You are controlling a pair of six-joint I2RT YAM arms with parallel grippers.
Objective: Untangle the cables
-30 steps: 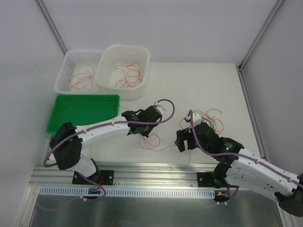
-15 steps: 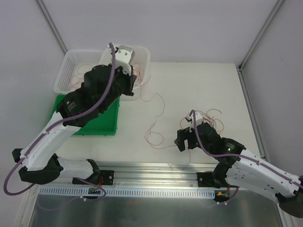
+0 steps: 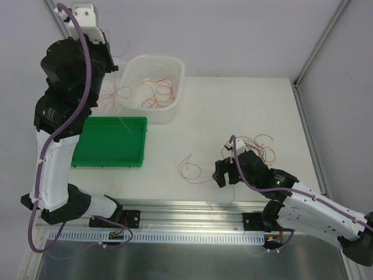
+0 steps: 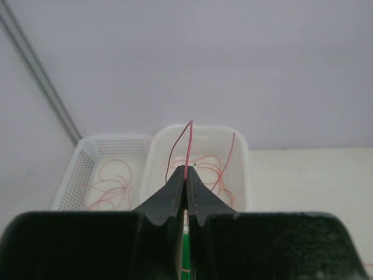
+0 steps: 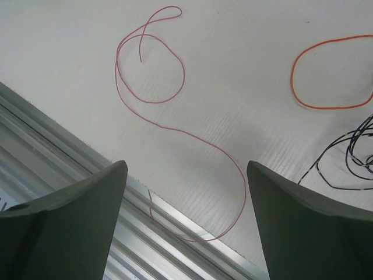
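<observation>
My left gripper (image 4: 186,170) is raised high above the two baskets (image 3: 112,64), shut on a thin red cable (image 4: 187,146) that sticks out past its tips and arcs back down. One loose red cable (image 3: 189,169) lies curled on the table in front of my right gripper (image 3: 220,174). In the right wrist view that red cable (image 5: 117,64) snakes between the wide-open fingers of the gripper (image 5: 187,169) and over the table edge. An orange loop (image 5: 293,81) and a black cable (image 5: 349,151) lie to the right. A small tangle (image 3: 259,146) sits beside the right wrist.
A white tub (image 3: 154,58) and a perforated basket (image 4: 87,157) at the back left both hold red cables. A green tray (image 3: 99,140) lies in front of them. An aluminium rail (image 3: 192,210) runs along the near table edge.
The left arm has swung from the table's middle up and back to high over the baskets, lifting a red cable away from the pile. The right arm has barely moved.
</observation>
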